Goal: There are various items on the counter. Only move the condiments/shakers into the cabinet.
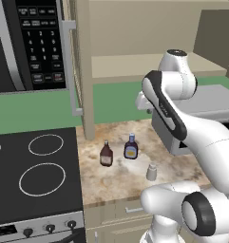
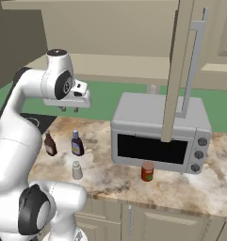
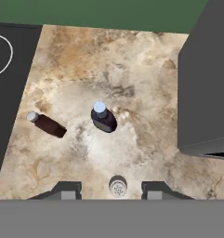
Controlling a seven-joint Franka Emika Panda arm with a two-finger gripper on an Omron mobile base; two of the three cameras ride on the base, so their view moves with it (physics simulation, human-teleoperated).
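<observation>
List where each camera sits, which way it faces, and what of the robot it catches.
Left base view: behind the arm's left, facing forward-down at the counter, stovetop; arm at right.
Right base view: behind its right, facing the microwave, red can; arm at left, gripper.
Hand view: looks straight down on the counter; fingertips at bottom.
All share the blue-capped bottle, brown bottle, shaker.

bottles (image 1: 118,150) behind shaker (image 1: 151,172), on counter (image 1: 111,182)

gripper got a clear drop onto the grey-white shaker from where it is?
Probably yes. The gripper hangs open above the counter, the shaker sits between its fingertips in the hand view, and both bottles stand off to the side.
</observation>
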